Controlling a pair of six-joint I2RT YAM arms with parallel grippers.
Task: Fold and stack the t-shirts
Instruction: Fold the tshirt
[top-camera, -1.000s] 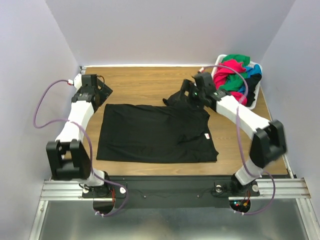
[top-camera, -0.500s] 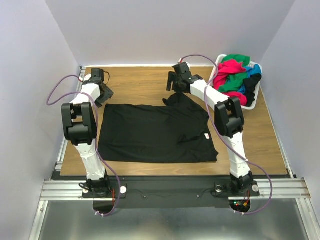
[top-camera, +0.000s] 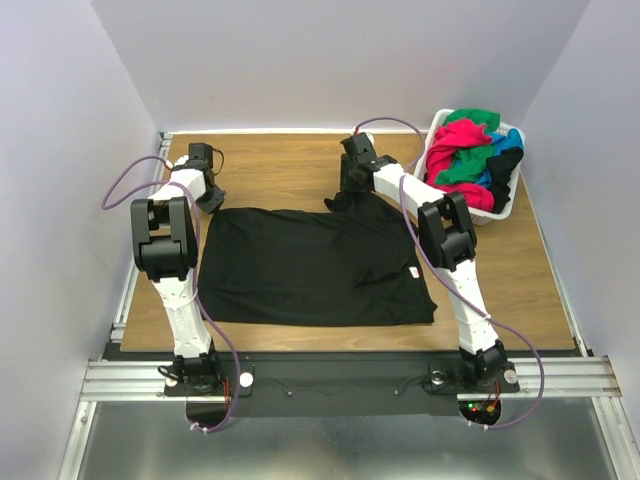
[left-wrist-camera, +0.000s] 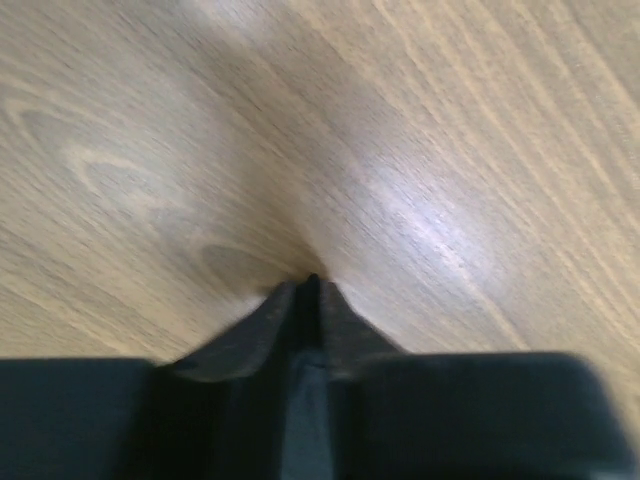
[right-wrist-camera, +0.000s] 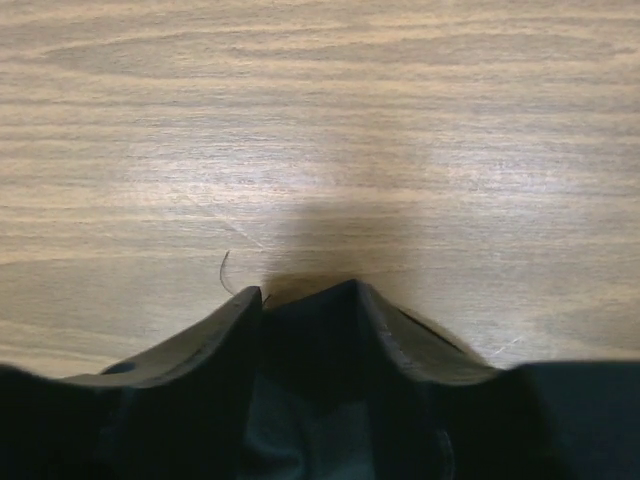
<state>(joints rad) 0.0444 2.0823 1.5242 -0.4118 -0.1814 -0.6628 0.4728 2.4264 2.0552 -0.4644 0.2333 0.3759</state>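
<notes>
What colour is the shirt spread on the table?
Black t-shirt, clearest in the top external view.

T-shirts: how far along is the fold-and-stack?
Done: one black t-shirt lies spread out on the table; nothing folded, no stack. In hand: the left gripper and right gripper sit at its far edge, dark cloth between their fingers; a firm grip can't be confirmed. Left: fold it, then the pink-red, green, blue and black shirts heaped in the white basket.

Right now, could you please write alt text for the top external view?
A black t-shirt lies spread on a wooden table, left hand and right hand at its far edge. A white basket of coloured shirts sits far right.
</notes>
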